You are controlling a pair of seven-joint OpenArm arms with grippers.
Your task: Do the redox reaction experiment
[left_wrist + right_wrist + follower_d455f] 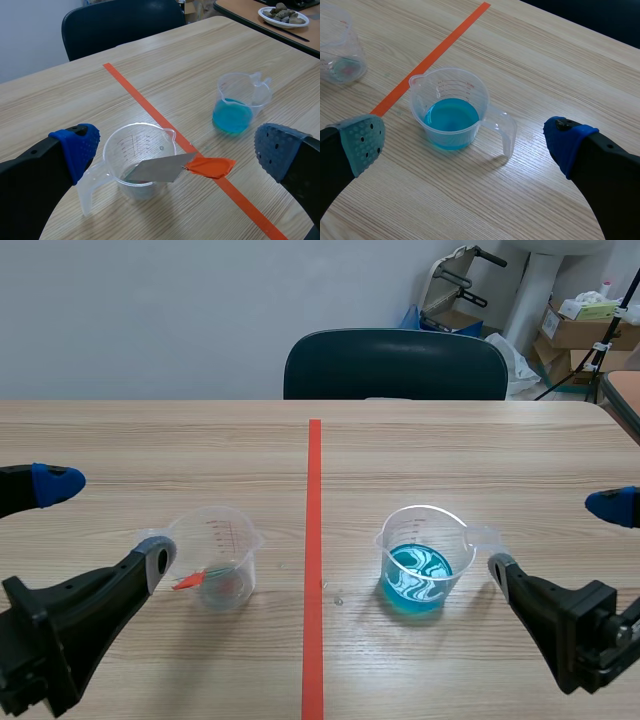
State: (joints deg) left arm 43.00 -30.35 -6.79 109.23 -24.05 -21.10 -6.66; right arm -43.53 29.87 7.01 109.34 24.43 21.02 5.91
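Left wrist view showed the left pincer (pixel 177 150) wide open, with nothing held: its two padded fingers stood far apart. Between them, on the table, stood a clear measuring cup (pixel 125 145), closer to the blue-padded finger and with its handle turned toward that finger; whether the handle and the finger touched, I could not tell. A grey metal strip (pixel 157 170) leaned inside this cup and came out over its rim, and its outer end carried an orange-red tab (pixel 211 166). Just beyond the cup ran the orange-red tape line (pixel 150 107), and on the other side of the line stood the cup with blue liquid (pixel 232 115), well apart from the first cup.

The right pincer (pixel 465 141) was also wide open and held nothing. The cup with blue liquid stood upright ahead of it, touching neither finger, with the spout toward the tape line and the handle toward the blue-padded finger. The liquid filled only the low part of the cup.

In the scene view, each cup stood on its own side of the tape line, both on the wooden table (pixel 450 440). Behind the far edge of the table stood a dark chair (pixel 395 365).
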